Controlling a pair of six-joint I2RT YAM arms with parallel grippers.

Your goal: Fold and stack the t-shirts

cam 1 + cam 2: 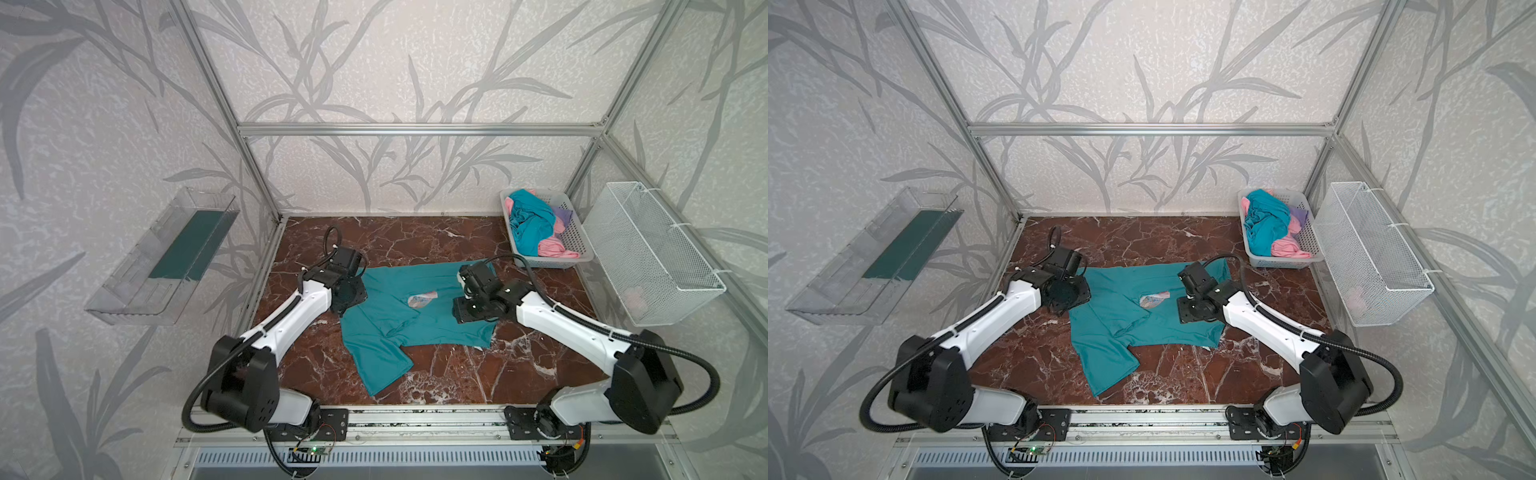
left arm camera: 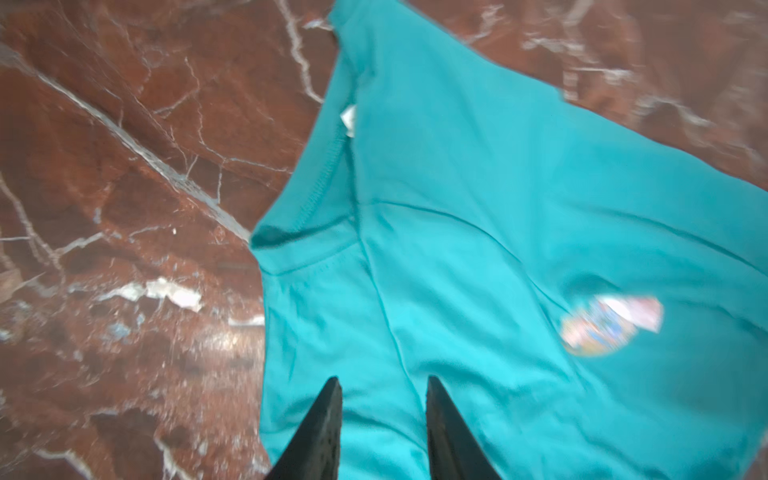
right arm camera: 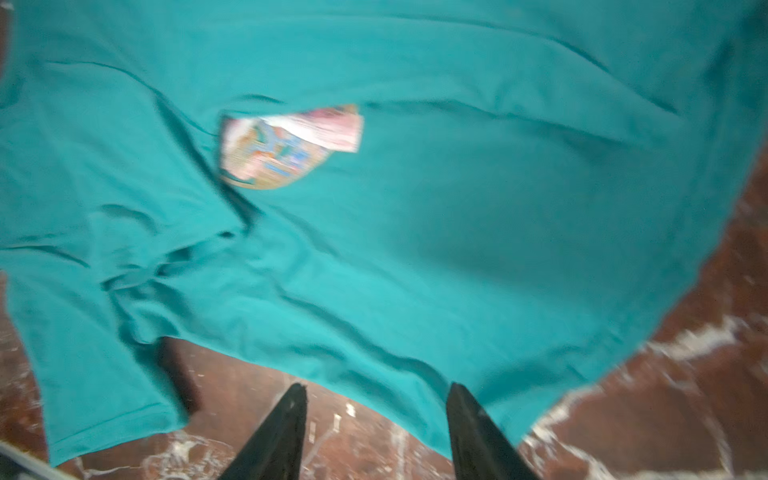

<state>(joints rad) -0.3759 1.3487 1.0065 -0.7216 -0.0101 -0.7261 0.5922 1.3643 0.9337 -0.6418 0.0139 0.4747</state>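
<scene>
A teal t-shirt [image 1: 395,328] [image 1: 1121,324] lies spread and partly folded over itself on the marble table, one part trailing toward the front edge. Its round pink print [image 1: 422,299] [image 3: 282,149] is half covered by a fold, and a white label [image 2: 348,118] shows at the neckline. My left gripper [image 2: 384,384] hovers over the shirt's left side, jaws apart, cloth [image 2: 478,208] beneath them. My right gripper [image 3: 376,390] stands open over the shirt's edge [image 3: 415,249], with cloth and bare table between its fingers. More t-shirts, teal [image 1: 530,224], pink [image 1: 555,247] and lilac [image 1: 563,215], are heaped in the basket.
The grey perforated basket [image 1: 552,262] stands at the back right corner of the table. A white wire basket [image 1: 652,253] hangs on the right wall and a clear plastic tray [image 1: 162,257] on the left wall. Metal frame posts edge the table.
</scene>
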